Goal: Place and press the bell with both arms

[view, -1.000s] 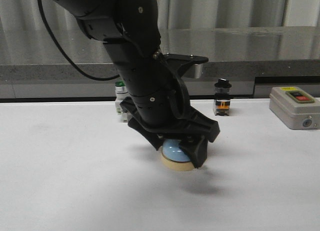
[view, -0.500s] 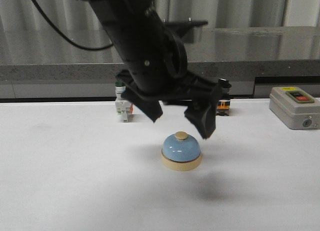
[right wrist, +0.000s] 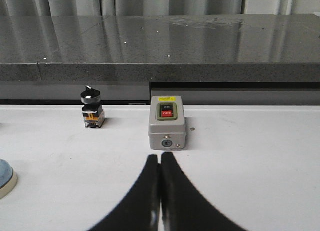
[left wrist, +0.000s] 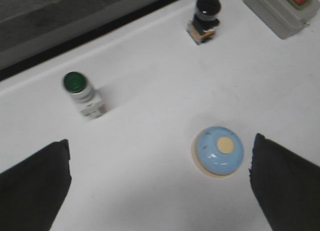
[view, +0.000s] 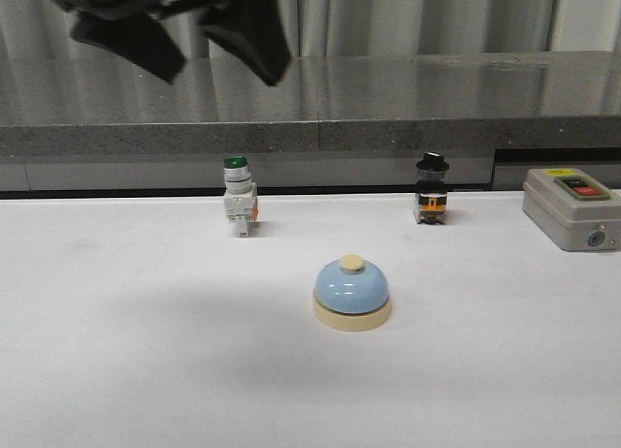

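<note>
The left gripper (view: pixel 184 46) hangs high above the surface (view: pixel 116 351), jaws spread wide and empty. The right gripper (right wrist: pixel 160 163) has its jaws pressed together, holding nothing. The bell (view: pixel 351 293) sits upright on the surface, apart from both, in front of the green-capped switch (view: pixel 238 208) and the black selector switch (view: pixel 431 188); a grey box (view: pixel 571 208) stands off to the right.

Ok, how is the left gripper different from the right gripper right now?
The left gripper has its fingers spread wide, while the right gripper has its fingers pressed together. The left gripper hangs high over the table, looking down on the bell; the right gripper sits high too, pointing at the grey switch box. Both are black and hold nothing.
</note>
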Tool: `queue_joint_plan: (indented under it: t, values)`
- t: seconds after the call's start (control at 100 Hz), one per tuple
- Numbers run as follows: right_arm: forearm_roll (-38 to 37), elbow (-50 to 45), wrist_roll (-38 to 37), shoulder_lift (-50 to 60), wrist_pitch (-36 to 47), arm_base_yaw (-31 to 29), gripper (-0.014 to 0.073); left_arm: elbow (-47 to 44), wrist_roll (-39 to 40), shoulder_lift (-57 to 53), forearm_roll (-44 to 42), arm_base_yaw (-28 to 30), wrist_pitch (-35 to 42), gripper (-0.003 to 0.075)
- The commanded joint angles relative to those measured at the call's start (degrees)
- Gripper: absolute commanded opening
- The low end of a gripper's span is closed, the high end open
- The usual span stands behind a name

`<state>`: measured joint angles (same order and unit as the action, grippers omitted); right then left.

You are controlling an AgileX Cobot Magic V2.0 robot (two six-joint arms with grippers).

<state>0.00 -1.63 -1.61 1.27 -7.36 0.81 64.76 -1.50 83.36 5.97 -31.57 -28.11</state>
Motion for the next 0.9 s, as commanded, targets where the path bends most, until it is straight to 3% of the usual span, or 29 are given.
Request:
queue_joint_plan:
  t: [0.0,0.29,0.5,0.71,0.89]
  values:
    - [-0.79,0.95,0.19,0.72,5.25,0.06,-0.0060,-3.13,1.50,-7.89,0.74,3.69,5.28,0.0690]
    - [-0.79,0.95,0.19,0.72,5.25,0.06,-0.0060,-17.75,1.83,-27.56,0.82,13.78,8.56,0.0690]
    - [-0.79,0.95,0.19,0.72,5.25,0.06,-0.0060,-25.24,1.83,-40.23,0.82,15.58,9.17,0.0687]
    - [-0.79,0.95,0.19,0.72,5.25,0.06,-0.0060,-31.23,1.83,-51.73,0.82,15.58,9.15,0.0577]
    - [-0.79,0.95,0.19,0.72,5.25,0.06,-0.0060,-34.49,1.83,-58.39,0.82,15.58,9.15,0.0405]
